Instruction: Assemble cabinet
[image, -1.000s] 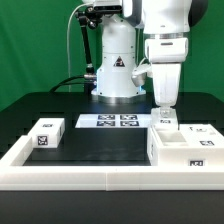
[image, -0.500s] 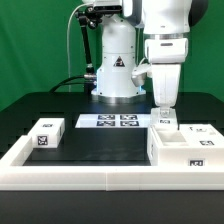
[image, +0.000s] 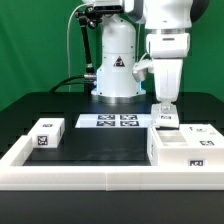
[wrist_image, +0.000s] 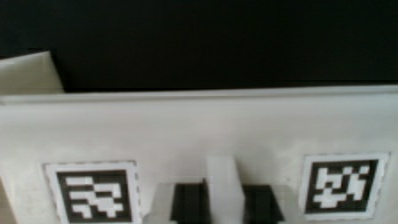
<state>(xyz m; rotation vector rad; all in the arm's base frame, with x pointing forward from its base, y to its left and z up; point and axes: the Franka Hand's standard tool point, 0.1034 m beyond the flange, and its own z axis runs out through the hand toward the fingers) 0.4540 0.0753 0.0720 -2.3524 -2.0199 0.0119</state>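
Note:
The white cabinet body (image: 178, 146) stands at the exterior view's right, an open box with small tags on its front. Another tagged white piece (image: 203, 130) lies behind it. My gripper (image: 165, 111) hangs straight down over the box's back edge. In the wrist view my gripper (wrist_image: 222, 203) has both dark fingers (wrist_image: 189, 205) pressed against a thin upright white wall (wrist_image: 221, 180) of a tagged cabinet panel (wrist_image: 196, 125), one finger on each side. A small white tagged block (image: 45, 134) sits alone at the exterior view's left.
The marker board (image: 112, 121) lies flat in front of the robot base (image: 116, 70). A long low white border rail (image: 90, 176) runs along the front and turns up the left side. Black table surface (image: 100, 145) lies between the block and the cabinet body.
The arm has risen very slightly. The cabinet panel in my gripper has risen with it; the cabinet body and the small block have not moved.

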